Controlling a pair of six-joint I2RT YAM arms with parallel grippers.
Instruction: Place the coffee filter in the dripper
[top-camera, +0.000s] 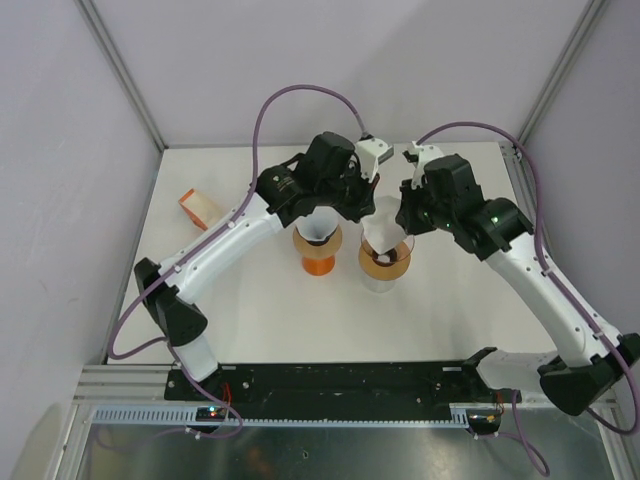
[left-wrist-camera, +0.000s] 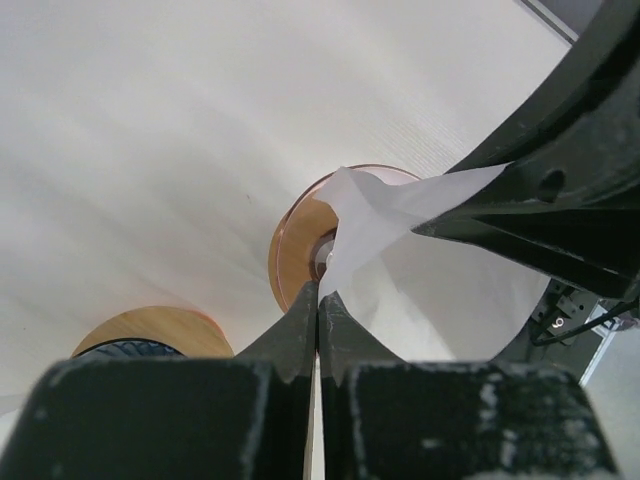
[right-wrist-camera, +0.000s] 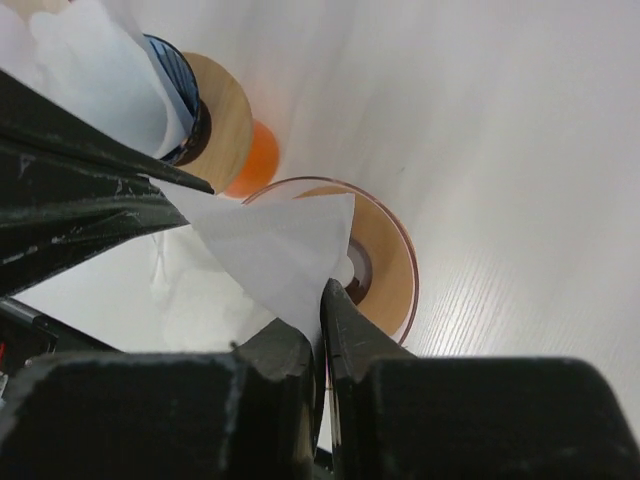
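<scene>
A white paper coffee filter (top-camera: 380, 231) hangs just above the amber glass dripper (top-camera: 385, 262) at mid-table. My left gripper (top-camera: 367, 205) is shut on the filter's left edge, and my right gripper (top-camera: 403, 222) is shut on its right edge. In the left wrist view the jaws (left-wrist-camera: 320, 292) pinch the filter (left-wrist-camera: 400, 260) over the dripper (left-wrist-camera: 295, 250). In the right wrist view the jaws (right-wrist-camera: 325, 300) pinch the filter (right-wrist-camera: 270, 250) over the dripper (right-wrist-camera: 385, 270). The filter's tip points down into the dripper's mouth.
An orange stand with a stack of white filters (top-camera: 317, 245) stands right beside the dripper on its left; it also shows in the right wrist view (right-wrist-camera: 215, 120). A small orange and white object (top-camera: 198, 208) lies at the far left of the table.
</scene>
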